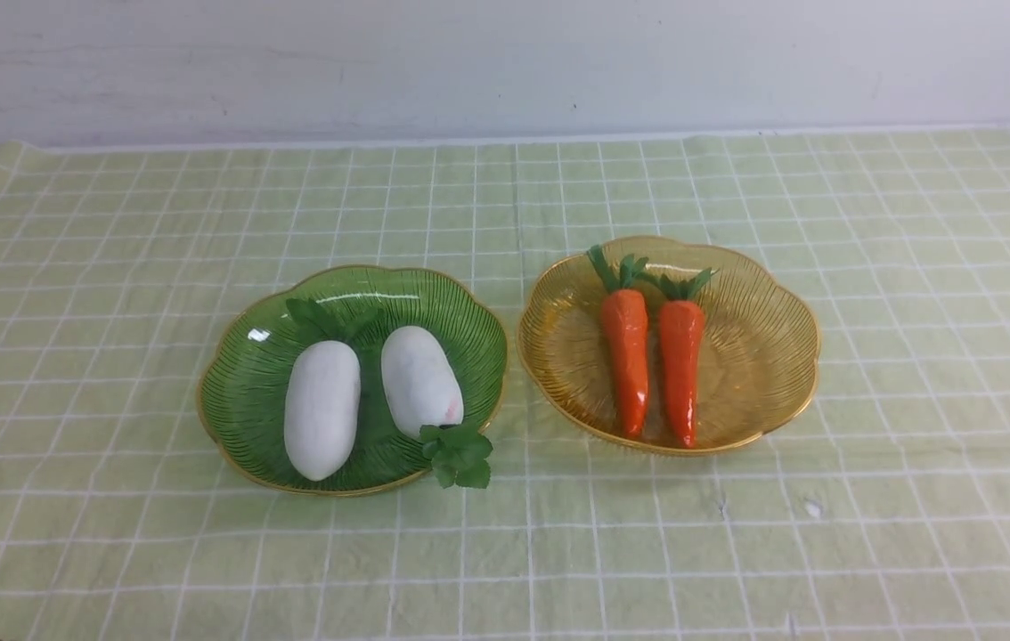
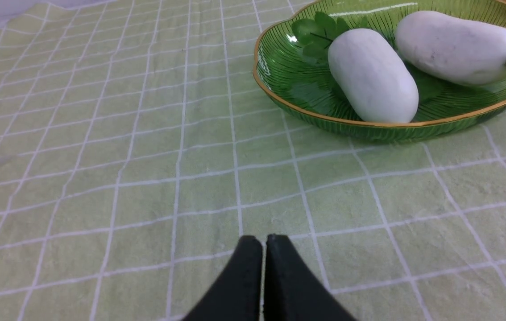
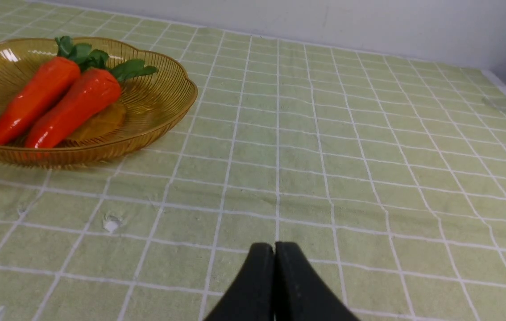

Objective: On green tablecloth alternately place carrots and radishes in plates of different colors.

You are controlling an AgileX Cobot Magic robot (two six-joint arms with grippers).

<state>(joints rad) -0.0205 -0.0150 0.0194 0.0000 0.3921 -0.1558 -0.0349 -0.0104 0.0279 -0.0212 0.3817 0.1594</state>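
1. Sorting looks finished: two plump white matte toy radishes (image 1: 323, 409) (image 1: 420, 381) lie side by side in the dark green ribbed translucent plate with gold rim (image 1: 247, 392); two glossy orange tapered toy carrots (image 1: 626, 361) (image 1: 681, 369) lie side by side in the amber-yellow plate of the same shape (image 1: 763, 356).
2. One radish's leafy tuft hangs over the green plate's near rim.
3. Left gripper (image 2: 264, 243) clenched, nothing in it, low over bare cloth, well short of the green plate. Right gripper (image 3: 274, 249) same: clenched, empty, off to the side of the amber plate.
4. Neither arm shows in the front view.
5. Next move, my read: nothing left to pick; hold parked.
6. Surface: pale yellow-green tablecloth with white grid lines (image 1: 113, 267), slightly wrinkled, covers the tabletop. Plain white wall (image 1: 505, 62) behind.
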